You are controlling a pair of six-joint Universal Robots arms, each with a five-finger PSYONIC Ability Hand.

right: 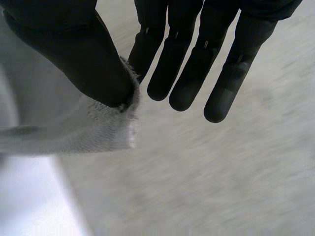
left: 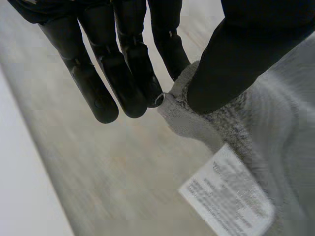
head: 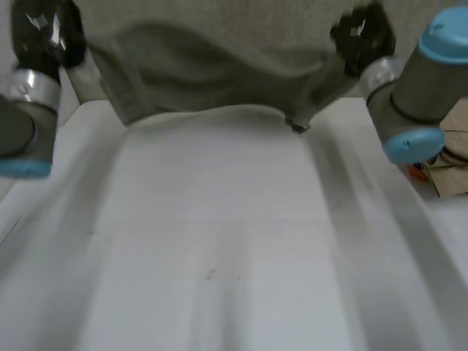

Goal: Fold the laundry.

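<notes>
Grey fleece-like knit: the towel point(head: 219, 66) hangs as a wide sheet over the far end of the white worktop point(head: 219, 241), stretched between my two hands. Its lower edge sags in a shallow curve with soft folds, ending in a small point on my right side. I cannot tell whether that edge touches the worktop.

My left robot hand point(head: 44, 33) holds one upper corner. In the left wrist view the fingers point(left: 123, 73) are straight and glossy black, and the thumb point(left: 226, 64) presses a thick, fuzzy rolled edge of the cloth against one of them: clamped on the towel. A white rectangular care label point(left: 226, 196) with fine print lies on the cloth just beside that grip.

My right robot hand point(head: 362, 33) holds the opposite upper corner. In the right wrist view the fingers point(right: 182, 73) are straight, and the thumb point(right: 74, 54) pinches a thick, fuzzy edge against one of them: likewise clamped on the towel.

The worktop surface is smooth and matt. A pile of folded beige cloth lies beside my right arm.
</notes>
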